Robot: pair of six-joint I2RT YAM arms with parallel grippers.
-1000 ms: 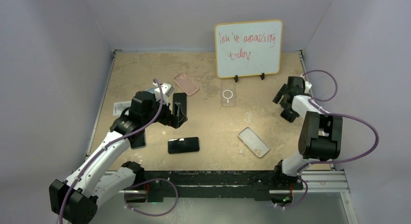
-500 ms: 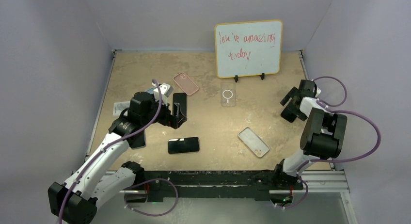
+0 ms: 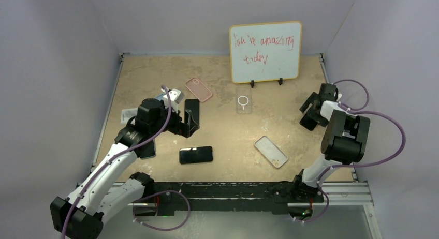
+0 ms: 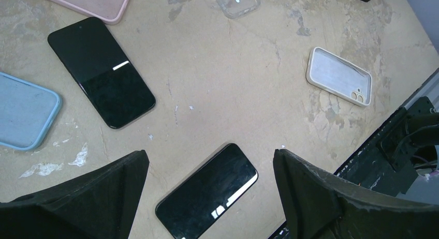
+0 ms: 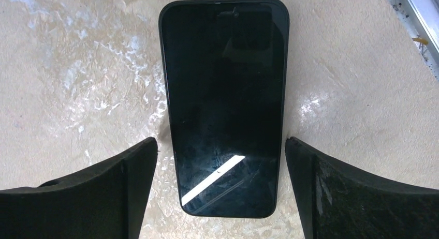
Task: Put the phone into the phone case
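Note:
Several phones and cases lie on the tan table (image 3: 222,130). My left gripper (image 3: 189,121) is open and empty, hovering above a black phone (image 3: 196,154). In the left wrist view this phone (image 4: 207,192) lies between and below the open fingers (image 4: 129,182), with a second black phone (image 4: 101,71) further off. A white case (image 3: 271,151) lies open side up at the front right and also shows in the left wrist view (image 4: 339,76). My right gripper (image 3: 310,112) is open, low over another black phone (image 5: 225,104) that lies between its fingers (image 5: 129,172).
A pink case (image 3: 199,89), a clear case (image 3: 244,102) and a pale blue case (image 4: 23,112) lie on the table. A whiteboard (image 3: 265,51) stands at the back. The right wall is close to my right gripper. A metal rail (image 3: 233,190) runs along the near edge.
My right gripper has shifted right and come down. My left gripper has barely moved. Nothing has been taken hold of.

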